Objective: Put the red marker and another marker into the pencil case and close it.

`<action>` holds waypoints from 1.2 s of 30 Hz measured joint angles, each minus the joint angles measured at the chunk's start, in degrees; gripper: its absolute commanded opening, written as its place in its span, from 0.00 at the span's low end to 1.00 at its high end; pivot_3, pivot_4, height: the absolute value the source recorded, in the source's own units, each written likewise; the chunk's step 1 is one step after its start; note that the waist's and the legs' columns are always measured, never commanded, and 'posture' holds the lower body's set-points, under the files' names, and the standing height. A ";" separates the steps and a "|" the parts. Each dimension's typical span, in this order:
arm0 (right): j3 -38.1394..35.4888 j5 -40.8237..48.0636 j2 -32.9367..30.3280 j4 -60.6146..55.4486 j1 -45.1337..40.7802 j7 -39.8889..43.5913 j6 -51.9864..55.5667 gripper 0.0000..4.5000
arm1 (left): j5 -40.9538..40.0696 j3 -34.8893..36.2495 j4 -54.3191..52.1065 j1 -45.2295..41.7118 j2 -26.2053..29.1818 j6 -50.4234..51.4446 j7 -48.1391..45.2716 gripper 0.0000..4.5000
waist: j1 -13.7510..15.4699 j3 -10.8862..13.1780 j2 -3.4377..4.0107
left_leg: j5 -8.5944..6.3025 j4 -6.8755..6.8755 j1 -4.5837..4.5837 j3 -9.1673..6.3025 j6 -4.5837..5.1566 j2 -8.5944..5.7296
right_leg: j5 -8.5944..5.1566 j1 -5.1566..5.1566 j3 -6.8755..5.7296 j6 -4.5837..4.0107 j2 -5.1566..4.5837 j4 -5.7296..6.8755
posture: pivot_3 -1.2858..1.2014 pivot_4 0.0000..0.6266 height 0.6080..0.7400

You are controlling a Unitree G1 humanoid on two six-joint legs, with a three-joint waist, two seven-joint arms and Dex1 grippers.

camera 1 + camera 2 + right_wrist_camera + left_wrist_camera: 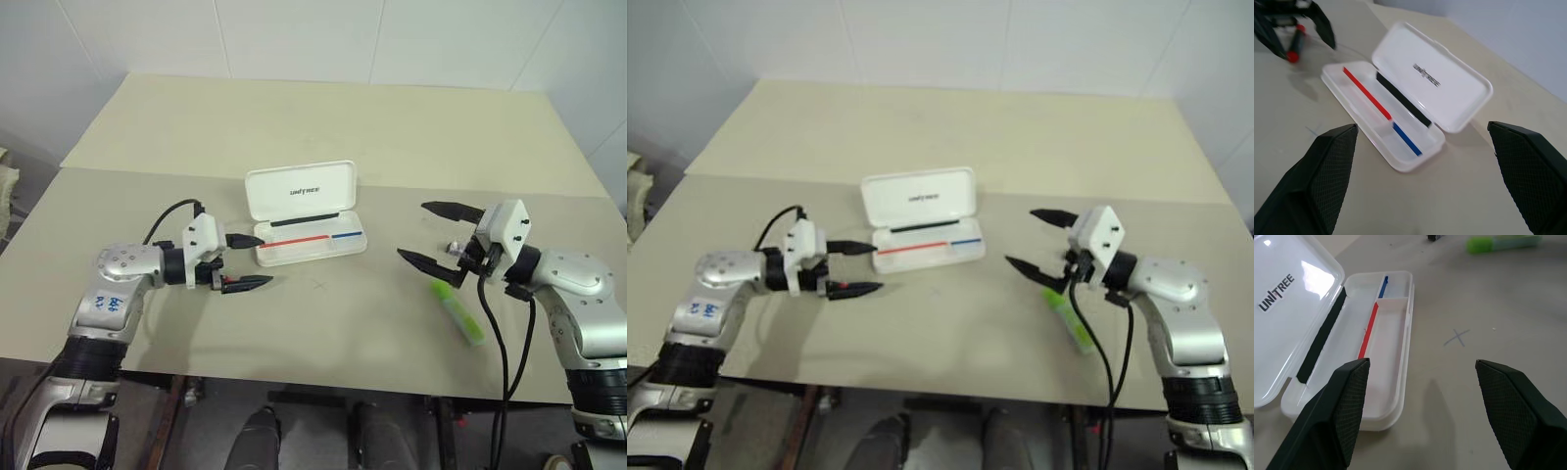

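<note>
White pencil case point(300, 201), 1; green highlighter point(460, 311), 1; red marker point(1294, 53), 1; all jaws released.

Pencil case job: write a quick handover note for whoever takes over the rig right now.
Left gripper: open, by the left end of the pencil case. The red marker lies on the table beneath this gripper.
Right gripper: open, empty, near the green highlighter, which lies on the table.
Case: lid up, no marker in the tray.
Done: nothing packed.
Left: put both markers in, shut the lid.
</note>
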 measured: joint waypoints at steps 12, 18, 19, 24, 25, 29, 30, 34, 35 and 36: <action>1.54 0.00 3.22 -6.31 1.16 -3.94 1.16 1.00 | 5.65 -5.78 10.29 -7.84 -4.46 -3.83 -2.75 0.79 | -0.13 0.00 0.00 | 0.00 0.00 0.00 0.05 0.01 0.00 | 0.01 -0.03 0.03 0.03 0.00 0.01 | 0.52 0.24 1.00; 1.55 -0.13 3.64 -7.24 1.40 -5.55 1.21 1.00 | 7.02 -6.29 11.86 -8.44 -4.45 -4.46 -4.15 0.79 | -0.04 0.00 0.00 | -0.01 0.01 0.00 0.05 0.02 0.00 | 0.01 -0.02 0.03 0.03 0.00 0.01 | 0.52 0.24 1.00; 1.55 -0.14 3.69 -7.37 1.39 -5.92 1.21 1.00 | 7.61 -6.58 12.98 -8.91 -4.44 -4.66 -4.33 0.79 | -0.04 0.00 0.00 | -0.01 0.02 0.00 0.05 0.02 0.00 | 0.01 -0.02 0.03 0.03 0.00 0.02 | 0.52 0.24 1.00; 1.59 -0.14 4.03 -8.36 1.16 -6.71 1.21 1.00 | 9.85 -7.30 18.58 -11.50 -5.36 -6.70 -4.11 0.79 | -0.04 0.00 0.00 | 0.00 0.02 0.00 0.06 0.02 0.00 | 0.02 -0.02 0.04 0.04 0.00 0.02 | 0.52 0.24 1.00; 1.60 -0.14 4.06 -8.37 1.05 -6.80 1.23 1.00 | 10.13 -7.43 19.55 -12.10 -5.81 -7.13 -4.15 0.79 | -0.04 0.00 0.00 | 0.00 0.02 0.00 0.07 0.02 -0.01 | 0.02 -0.02 0.04 0.04 0.00 0.02 | 0.52 0.24 1.00; 1.68 -0.14 4.19 -8.38 0.16 -7.04 1.30 1.00 | 11.08 -7.87 21.66 -13.15 -6.93 -8.13 -4.33 0.79 | -0.03 0.00 0.00 | 0.01 0.06 0.01 0.06 0.03 0.00 | 0.03 -0.02 0.04 0.05 0.00 0.09 | 0.52 0.24 1.00; 1.68 -0.14 4.19 -8.38 -0.22 -7.08 1.30 1.00 | 11.33 -8.00 21.84 -13.31 -7.12 -8.12 -4.35 0.75 | -0.03 0.00 -0.01 | 0.02 0.06 0.01 0.07 0.04 0.00 | 0.04 -0.02 0.04 0.06 0.00 0.10 | 0.52 0.24 1.00; 1.69 -0.13 4.19 -8.40 -0.62 -7.10 1.30 1.00 | 12.08 -8.37 23.06 -14.28 -7.69 -8.13 -4.54 0.52 | -0.07 0.00 -0.01 | 0.03 0.05 0.01 0.07 0.04 0.00 | 0.05 -0.02 0.05 0.06 0.00 0.09 | 0.52 0.24 1.00; 1.69 -0.13 4.19 -8.40 -0.67 -7.10 1.30 1.00 | 12.15 -8.39 23.10 -14.36 -7.74 -8.14 -4.61 0.44 | -0.10 0.00 -0.01 | 0.02 0.04 0.01 0.07 0.04 0.00 | 0.05 -0.02 0.05 0.06 0.00 0.08 | 0.52 0.24 1.00; 1.69 -0.13 4.19 -8.40 -0.78 -7.10 1.30 1.00 | 12.21 -8.40 23.15 -14.39 -7.81 -8.14 -4.68 0.37 | -0.12 0.00 -0.01 | 0.02 0.03 0.01 0.08 0.05 0.00 | 0.04 -0.03 0.05 0.06 0.00 0.07 | 0.52 0.24 1.00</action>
